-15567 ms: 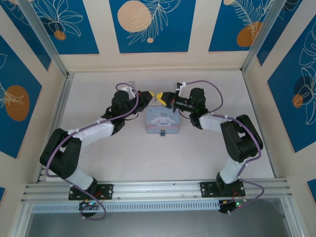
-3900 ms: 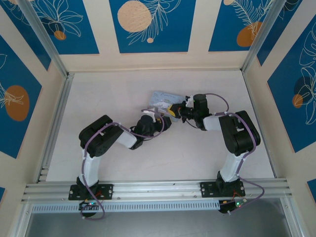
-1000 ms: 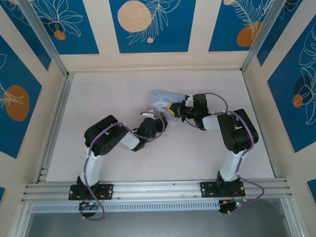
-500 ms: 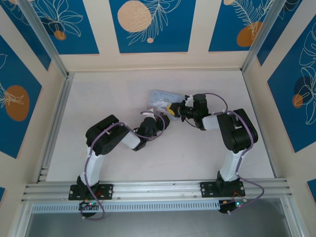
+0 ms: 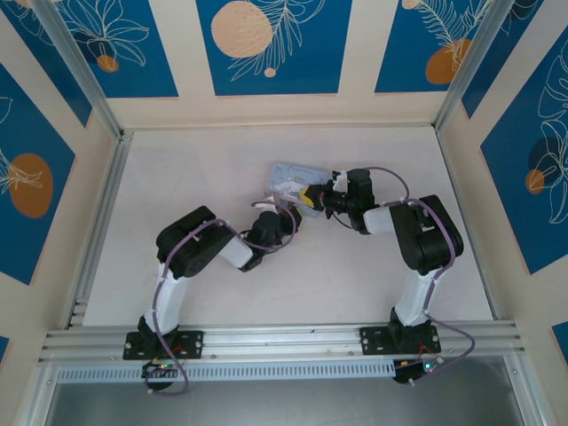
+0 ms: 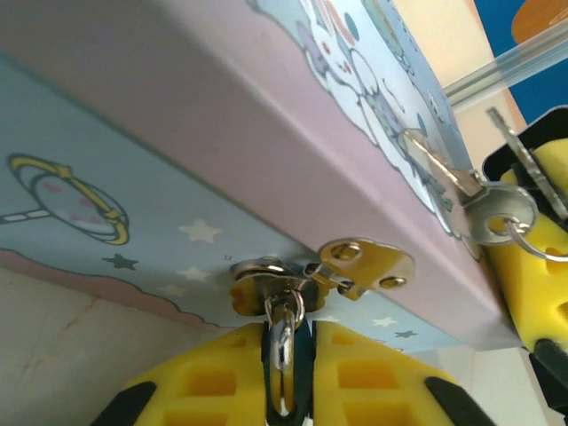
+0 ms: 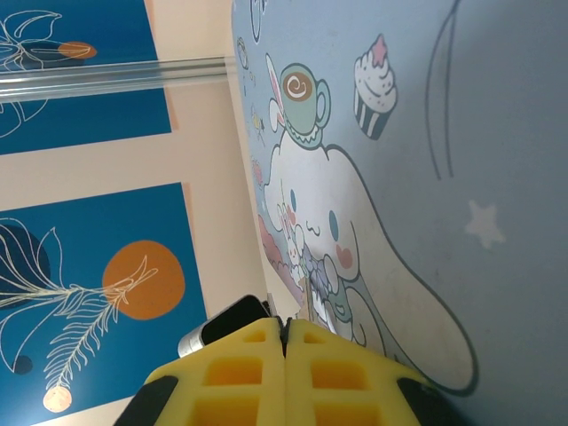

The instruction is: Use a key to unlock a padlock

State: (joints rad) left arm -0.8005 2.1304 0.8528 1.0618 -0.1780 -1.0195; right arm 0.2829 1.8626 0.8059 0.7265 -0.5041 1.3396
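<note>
1. The padlock (image 6: 282,319) hangs from the hasp (image 6: 364,264) on the front of the pale blue tin (image 6: 177,115). The left pincer (image 6: 291,342) comes at it from 6 o'clock and pinches it edge-on.
2. The right pincer (image 7: 286,330) is pressed together. From the left wrist view it seems to be pinching the key (image 6: 525,164), which is at 2 o'clock from the padlock and apart from it. A second key (image 6: 439,169) lies against the tin's edge.
3. From above, both pincers meet at the tin's 5 to 6 o'clock side on the counter (image 5: 177,177).
4. To do this well, steady the padlock without twisting the hasp. I cannot tell where the keyway faces, so find it first. Then line the blade up with it, push straight in and turn.
5. The loose second key could snag on the hasp.
</note>
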